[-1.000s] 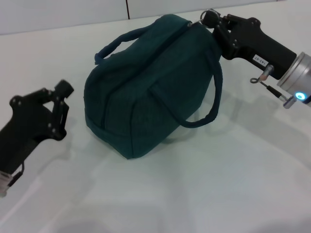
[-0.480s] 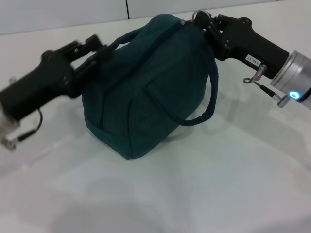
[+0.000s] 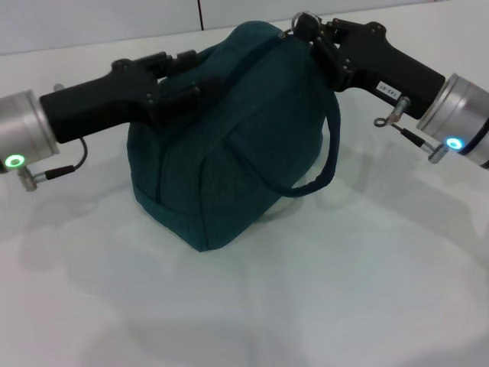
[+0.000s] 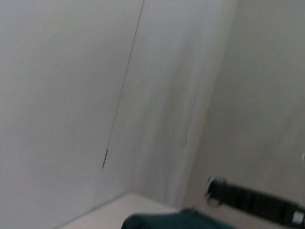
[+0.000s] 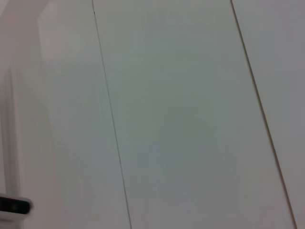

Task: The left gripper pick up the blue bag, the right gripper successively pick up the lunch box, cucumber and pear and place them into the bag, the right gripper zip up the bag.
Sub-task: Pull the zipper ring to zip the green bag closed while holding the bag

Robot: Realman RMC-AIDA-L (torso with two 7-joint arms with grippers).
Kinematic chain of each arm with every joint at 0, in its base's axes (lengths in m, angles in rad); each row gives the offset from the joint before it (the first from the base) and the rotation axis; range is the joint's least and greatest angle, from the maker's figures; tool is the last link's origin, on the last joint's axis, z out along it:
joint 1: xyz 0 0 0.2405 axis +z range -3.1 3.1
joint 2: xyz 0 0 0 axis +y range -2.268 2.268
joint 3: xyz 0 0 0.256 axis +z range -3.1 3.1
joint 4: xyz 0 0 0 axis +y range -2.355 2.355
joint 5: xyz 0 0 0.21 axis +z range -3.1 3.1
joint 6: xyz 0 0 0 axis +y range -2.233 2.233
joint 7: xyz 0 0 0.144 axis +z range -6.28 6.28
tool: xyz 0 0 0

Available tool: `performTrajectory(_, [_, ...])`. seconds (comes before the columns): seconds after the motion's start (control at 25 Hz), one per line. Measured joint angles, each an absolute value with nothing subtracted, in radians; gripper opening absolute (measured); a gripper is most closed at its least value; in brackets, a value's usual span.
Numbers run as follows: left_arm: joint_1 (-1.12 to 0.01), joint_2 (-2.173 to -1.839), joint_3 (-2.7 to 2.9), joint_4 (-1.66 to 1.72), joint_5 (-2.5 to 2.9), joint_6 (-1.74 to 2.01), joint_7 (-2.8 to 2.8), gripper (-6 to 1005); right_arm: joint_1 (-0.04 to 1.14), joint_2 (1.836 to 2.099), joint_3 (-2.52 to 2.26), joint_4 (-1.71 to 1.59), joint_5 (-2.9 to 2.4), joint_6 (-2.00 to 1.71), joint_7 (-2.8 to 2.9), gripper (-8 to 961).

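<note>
The blue bag [image 3: 229, 145] stands on the white table [image 3: 321, 290], bulging, with its zip seam running over the top. My left gripper [image 3: 182, 75] is at the bag's upper left side, fingers apart in front of the carry handle there. My right gripper [image 3: 306, 29] is at the far top end of the bag, fingers together on the zipper pull at the end of the zip. The other handle [image 3: 330, 153] hangs loose on the right side. The bag's top [image 4: 176, 222] and my right gripper [image 4: 252, 200] also show in the left wrist view. Lunch box, cucumber and pear are out of view.
A white wall with panel seams [image 3: 200, 14] stands behind the table. The right wrist view shows only wall panels [image 5: 190, 119] and a black gripper fingertip at the lower left.
My left arm has swung up from the table's left and reached the bag's upper left side. My right gripper has shifted left along the bag's top end.
</note>
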State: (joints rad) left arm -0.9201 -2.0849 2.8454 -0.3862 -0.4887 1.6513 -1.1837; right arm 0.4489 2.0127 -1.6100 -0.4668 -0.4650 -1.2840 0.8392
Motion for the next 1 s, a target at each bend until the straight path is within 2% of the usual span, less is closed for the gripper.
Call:
performTrajectory(0.04, [-0.933, -2.085, 2.845, -0.384, -0.461, 1.627, -1.187, 597, 0.450, 2.013, -1.610, -0.467, -0.465, -1.284, 0.839, 13])
performTrajectory(0.32, [-0.973, -2.089, 2.846, -0.358, -0.388, 1.555, -1.191, 515, 0.457, 2.015, -1.611, -0.466, -0.465, -1.282, 0.841, 14])
performTrajectory(0.6, [-0.944, -2.089, 2.845, -0.344, -0.402, 1.553, -1.082, 433, 0.456, 2.020, -1.612, -0.466, -0.466, -1.285, 0.841, 15])
performTrajectory(1.0, [-0.895, -2.088, 2.845, -0.292, -0.462, 1.556, -0.937, 256, 0.452, 2.021, -1.628, -0.466, -0.466, -1.273, 0.866, 16])
